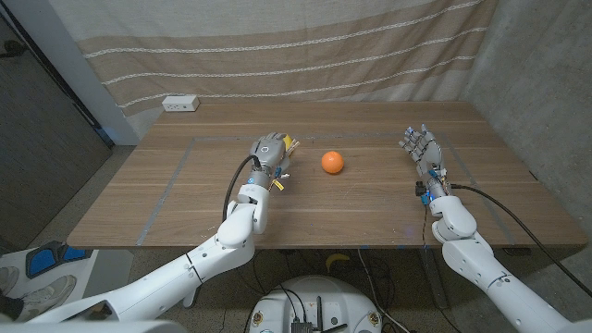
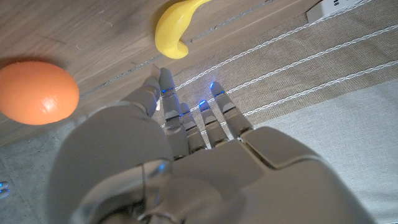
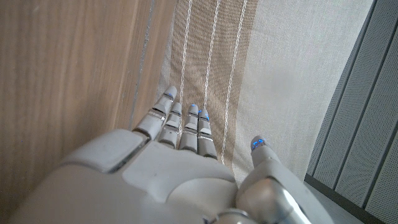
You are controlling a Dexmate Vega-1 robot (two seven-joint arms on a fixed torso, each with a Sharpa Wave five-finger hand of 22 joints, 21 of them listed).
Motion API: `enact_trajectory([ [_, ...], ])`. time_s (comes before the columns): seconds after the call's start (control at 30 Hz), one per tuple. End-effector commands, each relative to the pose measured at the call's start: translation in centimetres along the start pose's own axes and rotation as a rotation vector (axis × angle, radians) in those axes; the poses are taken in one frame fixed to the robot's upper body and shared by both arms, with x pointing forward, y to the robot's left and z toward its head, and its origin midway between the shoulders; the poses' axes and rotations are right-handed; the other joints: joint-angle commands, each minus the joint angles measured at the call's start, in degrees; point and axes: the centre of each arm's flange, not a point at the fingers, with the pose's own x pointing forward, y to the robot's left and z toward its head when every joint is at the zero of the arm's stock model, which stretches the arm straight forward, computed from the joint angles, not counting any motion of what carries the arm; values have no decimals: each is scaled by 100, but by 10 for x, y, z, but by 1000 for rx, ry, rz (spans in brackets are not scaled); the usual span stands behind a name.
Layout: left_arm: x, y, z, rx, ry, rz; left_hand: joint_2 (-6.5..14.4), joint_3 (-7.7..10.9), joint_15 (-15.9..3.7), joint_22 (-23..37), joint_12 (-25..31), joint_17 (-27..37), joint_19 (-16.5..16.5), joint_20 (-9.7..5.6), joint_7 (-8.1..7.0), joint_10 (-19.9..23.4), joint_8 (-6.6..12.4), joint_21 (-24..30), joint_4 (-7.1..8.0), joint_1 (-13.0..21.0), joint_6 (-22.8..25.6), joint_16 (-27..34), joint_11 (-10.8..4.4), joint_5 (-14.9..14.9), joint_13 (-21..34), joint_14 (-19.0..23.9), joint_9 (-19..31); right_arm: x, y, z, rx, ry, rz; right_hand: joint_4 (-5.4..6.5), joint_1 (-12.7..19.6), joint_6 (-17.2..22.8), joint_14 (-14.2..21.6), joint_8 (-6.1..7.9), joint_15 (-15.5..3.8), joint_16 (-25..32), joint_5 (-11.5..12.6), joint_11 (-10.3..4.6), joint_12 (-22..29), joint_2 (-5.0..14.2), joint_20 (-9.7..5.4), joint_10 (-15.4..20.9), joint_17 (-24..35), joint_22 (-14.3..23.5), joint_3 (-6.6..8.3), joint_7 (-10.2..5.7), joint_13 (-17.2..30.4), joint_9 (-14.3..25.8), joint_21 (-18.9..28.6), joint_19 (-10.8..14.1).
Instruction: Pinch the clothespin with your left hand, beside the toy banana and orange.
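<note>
The left hand (image 1: 268, 153) is reaching over mid-table, its fingers (image 2: 186, 115) stretching nearly straight and close together; whether they are pinching the clothespin (hidden beneath) I cannot tell. Just to its right are lying the banana (image 2: 173, 28) and orange (image 1: 333, 163). The right hand (image 1: 422, 153) is standing open, holding nothing.

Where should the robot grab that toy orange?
Probably across the orange's middle, with fingers on opposite sides, coming from above. It is round with no handle and sits apart on the bare table, so its top and sides are free.
</note>
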Motion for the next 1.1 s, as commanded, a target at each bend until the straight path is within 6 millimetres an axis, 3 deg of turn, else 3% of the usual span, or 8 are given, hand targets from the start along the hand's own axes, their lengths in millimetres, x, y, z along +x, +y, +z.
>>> enact_trajectory([
  [0.03,-3,10,-7,-103,-23,68,77,63,-366,22,38,9,33,-54,-38,50,248,56,30,15,-32,14,-17,48,21,49,872,0,2,1,-6,-2,0,-23,-45,51,18,5,1,8,-19,-1,-6,85,-1,29,25,32,10,2,22,23,11,47],
  [1.1,-4,32,-27,-357,-32,108,41,222,-442,29,54,-3,99,-93,-90,181,598,138,77,-117,-157,9,-50,83,31,161,1350,1,14,8,-28,-18,6,-37,-49,57,21,3,-8,2,-18,1,-11,88,-7,37,28,32,17,8,23,24,4,48],
])
